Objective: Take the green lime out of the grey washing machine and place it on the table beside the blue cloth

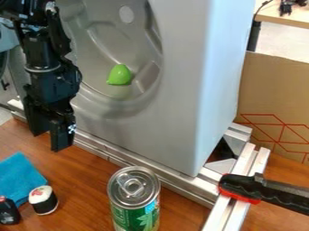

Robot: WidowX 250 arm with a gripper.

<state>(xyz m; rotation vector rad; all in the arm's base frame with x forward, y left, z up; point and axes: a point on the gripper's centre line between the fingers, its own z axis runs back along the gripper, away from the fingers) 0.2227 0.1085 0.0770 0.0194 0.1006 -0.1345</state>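
Two fingers spread on the tool (50, 134), nothing pinched; camera-side and below it, the blue cloth (20, 173) lies on the bench (84, 180) beside toy sushi (43, 200), probably light and limp, so a raised edge looks the best bite.

Can (134, 198) right of cloth (19, 175)

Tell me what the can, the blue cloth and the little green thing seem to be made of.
Can: shiny metal; its ridged lid glints.
Blue cloth: matte fabric, lying limp and flat.
Green thing: smooth, evenly coloured, probably plastic, though rubber is possible.
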